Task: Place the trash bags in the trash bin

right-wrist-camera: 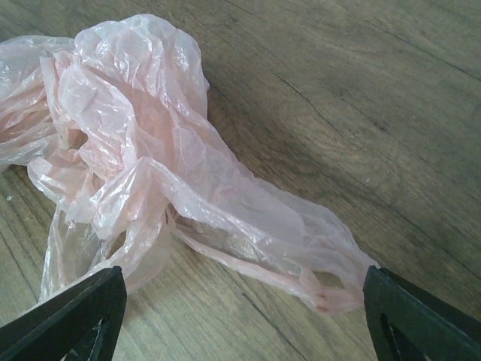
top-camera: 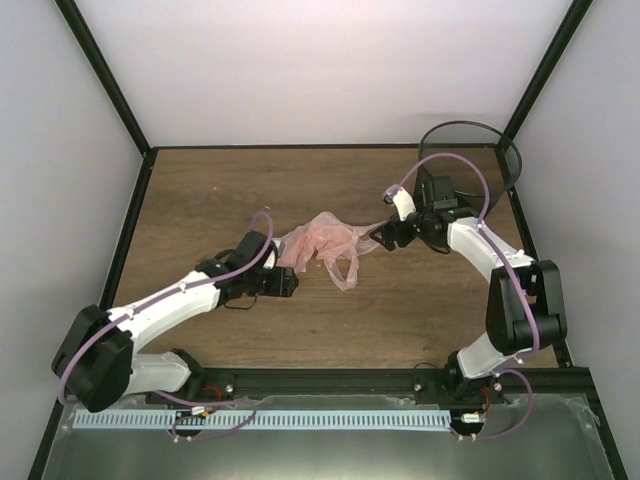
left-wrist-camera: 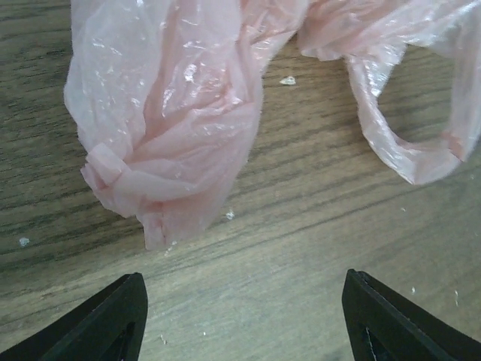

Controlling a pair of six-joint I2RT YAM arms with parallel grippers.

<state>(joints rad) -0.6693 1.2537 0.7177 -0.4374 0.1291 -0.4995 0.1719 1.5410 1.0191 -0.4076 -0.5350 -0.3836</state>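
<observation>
Trash bin point(top-camera: 505, 165): black mesh, standing upright in the far-right corner of the counter point(top-camera: 220, 190), just behind the right wrist.
Trash bag point(top-camera: 322, 243): pale pink and crinkled, lying in a loose heap on the wood near mid-counter. It's outside the bin and well apart from it, right between the two grippers.
Left arm point(top-camera: 165, 300): stretched out from the near-left corner. Its white link runs low and slantwise toward the middle, and the wrist is bent so the head points rightward at the bag's left end.
Left gripper point(left-wrist-camera: 244, 304): fingers wide apart with nothing between them, low over the wood, tips just short of the plastic.
Right arm point(top-camera: 490, 255): folded up on the right side, elbow high by the right edge. The forearm comes in toward the far centre and the wrist dips down and leftward.
Right gripper point(right-wrist-camera: 244, 301): fingers spread wide here too, clamped on nothing. The thin end of a handle reaches just into the gap between the tips, and I cannot tell if it touches either finger.
Left wrist view: a bunched, folded lobe of the bag sits dead ahead of the open gap, and one loop handle point(left-wrist-camera: 425, 167) lies flat off to the right.
Right wrist view: the main crumple is up at the far left, with a long twisted tail trailing toward the camera.
Surface: brown wood grain, with a few small pale specks point(left-wrist-camera: 288, 80) around the bag.
</observation>
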